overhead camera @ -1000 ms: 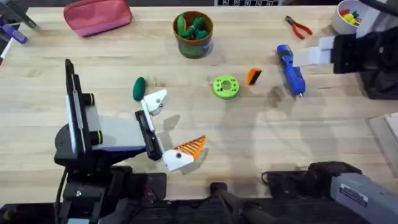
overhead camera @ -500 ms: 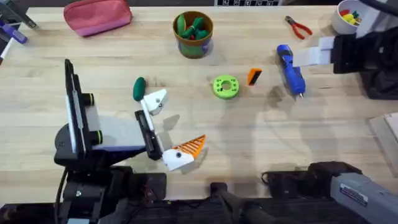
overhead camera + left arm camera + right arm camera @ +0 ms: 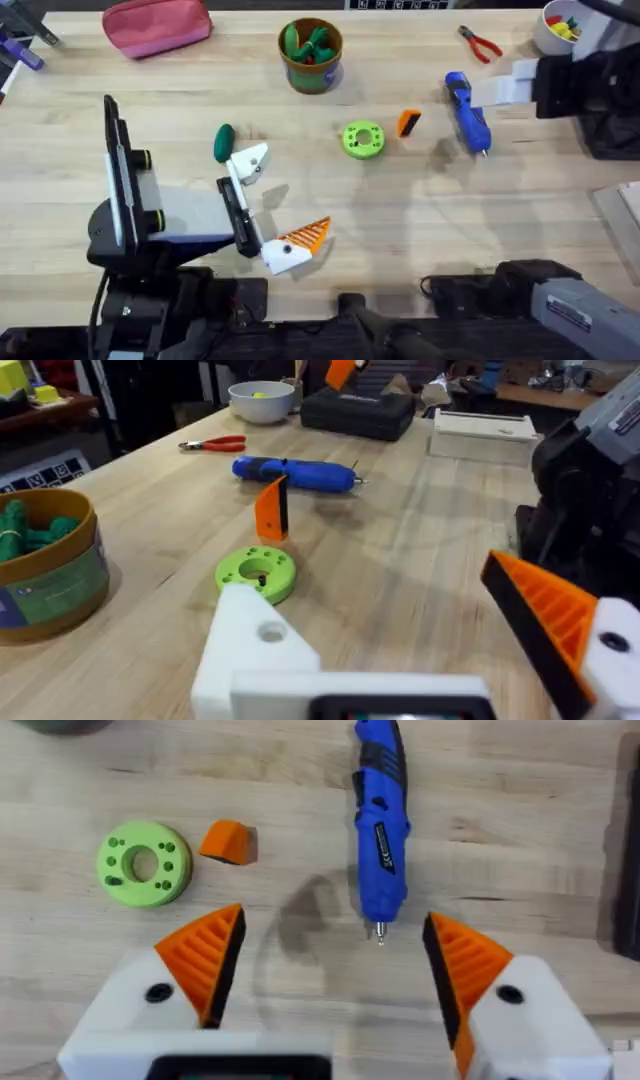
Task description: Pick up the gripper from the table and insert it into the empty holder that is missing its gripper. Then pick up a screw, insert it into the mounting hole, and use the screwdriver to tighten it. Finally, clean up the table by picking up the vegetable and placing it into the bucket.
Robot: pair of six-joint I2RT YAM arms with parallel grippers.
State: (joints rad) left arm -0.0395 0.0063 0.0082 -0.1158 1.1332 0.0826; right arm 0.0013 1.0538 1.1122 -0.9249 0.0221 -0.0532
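- nothing has shifted across the last second: my arms hold where they were and every object lies as before, so i judge the first step, fetching the gripper [image 3: 408, 123], has not begun.
- my right fingers [image 3: 330, 970] stand wide apart and empty, hovering over the desk [image 3: 400, 220] just short of the screwdriver [image 3: 380, 815], whose bit points toward them.
- the gripper lies between the bright green disc [image 3: 145, 862] and the screwdriver, touching neither.
- my left fingers [image 3: 272, 205] are spread too, holding nothing; one is the holder [image 3: 255, 655], plain white with an open screw hole, the other carries its orange tip [image 3: 540, 610].
- the vegetable [image 3: 223, 142] sits just beside the holder; the bucket [image 3: 311, 55] stands at the far edge, already holding green pieces.
- pale wooden desk; red pliers [image 3: 480, 43], a white bowl [image 3: 560, 28] and a pink pouch [image 3: 157, 25] along the far side.
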